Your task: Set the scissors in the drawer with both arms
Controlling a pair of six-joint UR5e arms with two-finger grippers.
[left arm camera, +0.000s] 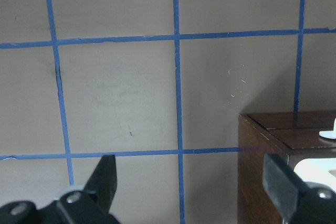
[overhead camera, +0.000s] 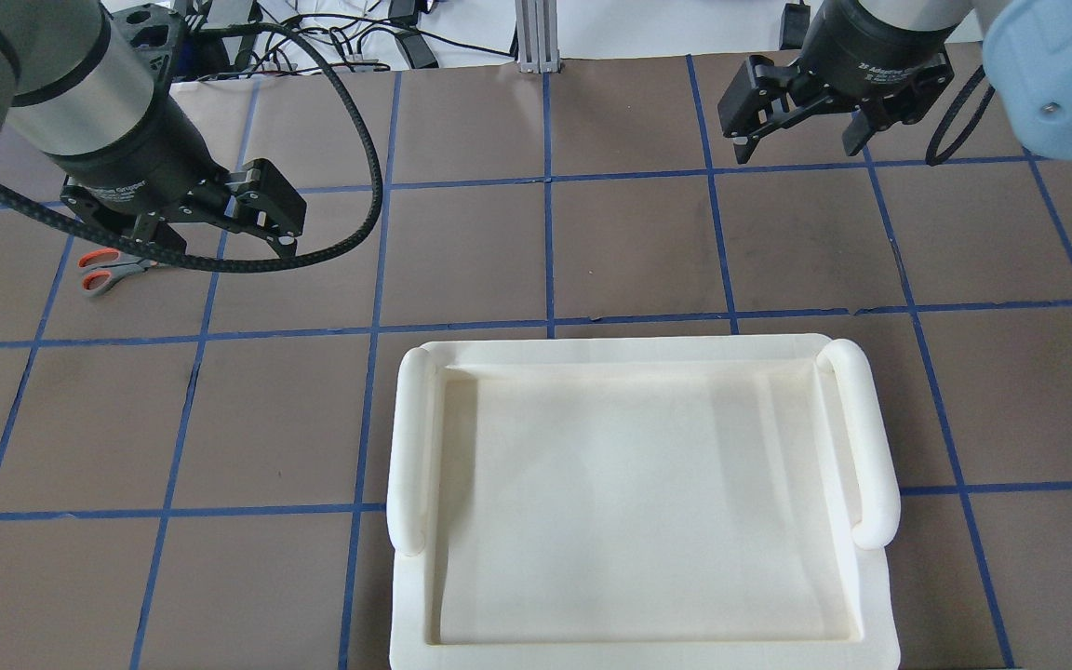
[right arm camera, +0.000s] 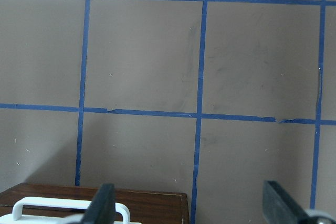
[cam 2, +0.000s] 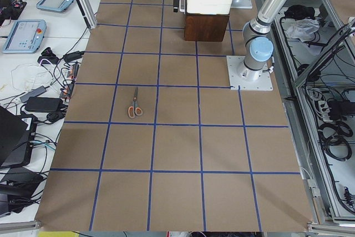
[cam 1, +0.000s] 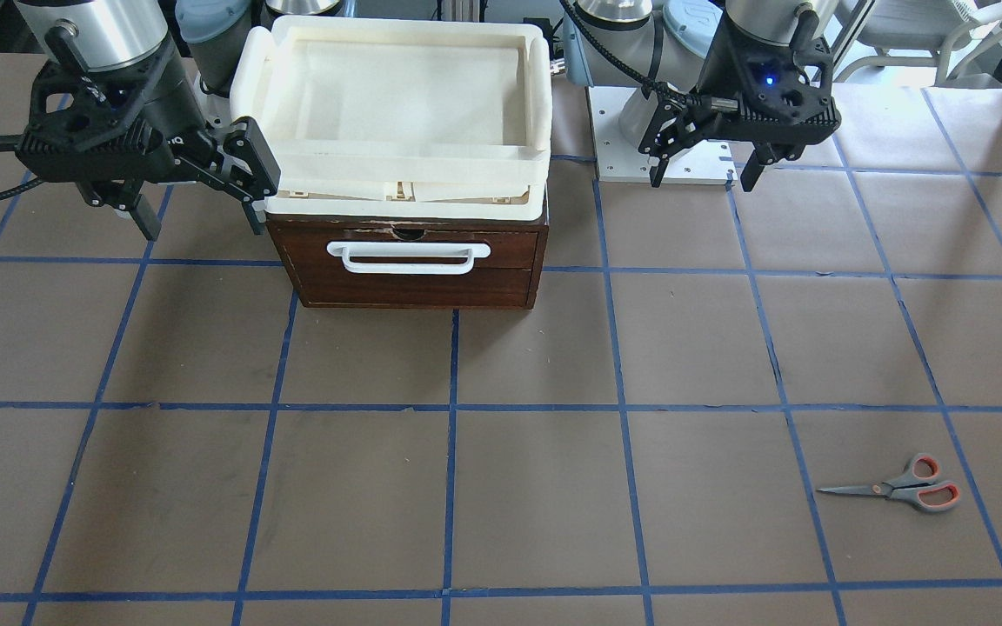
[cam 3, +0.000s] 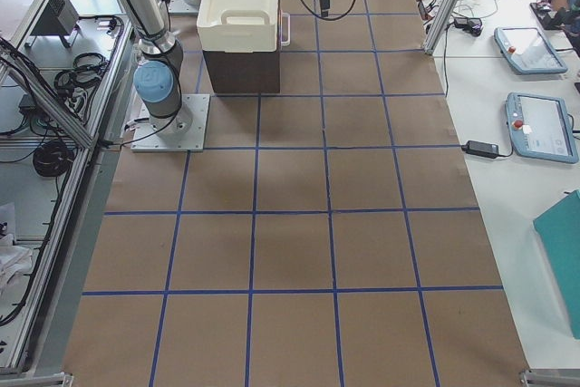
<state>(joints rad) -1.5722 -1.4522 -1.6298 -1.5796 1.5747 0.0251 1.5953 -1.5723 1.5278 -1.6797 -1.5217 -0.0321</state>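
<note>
The scissors (cam 1: 897, 487) lie flat on the brown table (cam 1: 536, 487), far from the shut drawer (cam 1: 414, 283); the left gripper (cam 1: 703, 178) hangs wide open, holding nothing, well apart from them; the right gripper (cam 1: 201, 228) is wide open too, just beside the drawer.

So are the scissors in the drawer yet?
No, the scissors lie flat on the table, well away from the drawer, which is shut.
</note>
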